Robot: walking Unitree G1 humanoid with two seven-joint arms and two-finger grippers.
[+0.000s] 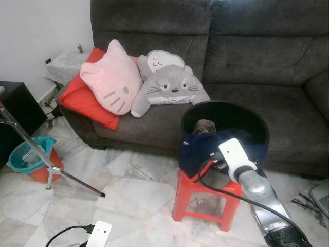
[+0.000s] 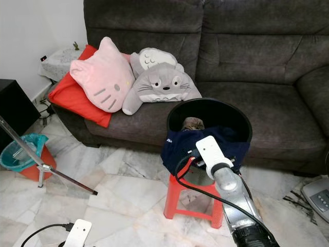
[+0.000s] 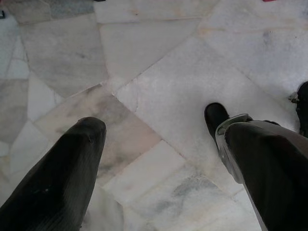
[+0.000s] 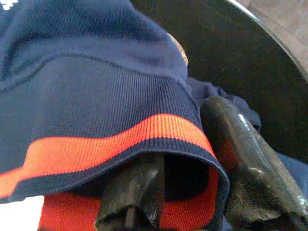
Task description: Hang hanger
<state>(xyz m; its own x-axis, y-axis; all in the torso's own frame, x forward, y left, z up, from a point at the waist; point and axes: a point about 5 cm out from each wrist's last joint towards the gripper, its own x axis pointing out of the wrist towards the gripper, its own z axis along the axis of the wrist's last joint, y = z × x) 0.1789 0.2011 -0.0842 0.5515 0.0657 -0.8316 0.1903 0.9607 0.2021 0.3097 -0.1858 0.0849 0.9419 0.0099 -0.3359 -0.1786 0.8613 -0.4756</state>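
Note:
A black round basket (image 1: 259, 123) stands on a red plastic stool (image 1: 189, 194) in front of the sofa. A navy garment (image 1: 198, 149) with a red stripe hangs over the basket's near rim. My right arm reaches to that rim. In the right wrist view my right gripper (image 4: 187, 144) is open around the garment's hem (image 4: 120, 139): one finger lies under the cloth, the other finger (image 4: 245, 159) outside it. My left gripper (image 3: 153, 120) hangs low and open over the marble floor, holding nothing.
A dark grey sofa (image 1: 247, 56) holds a pink cat cushion (image 1: 110, 77), a grey plush (image 1: 169, 85) and a red pillow (image 1: 82, 100). A thin metal stand (image 1: 36, 149), a teal bin (image 1: 25, 154) and a black cabinet (image 1: 15, 108) are at the left. Cables trail on the floor.

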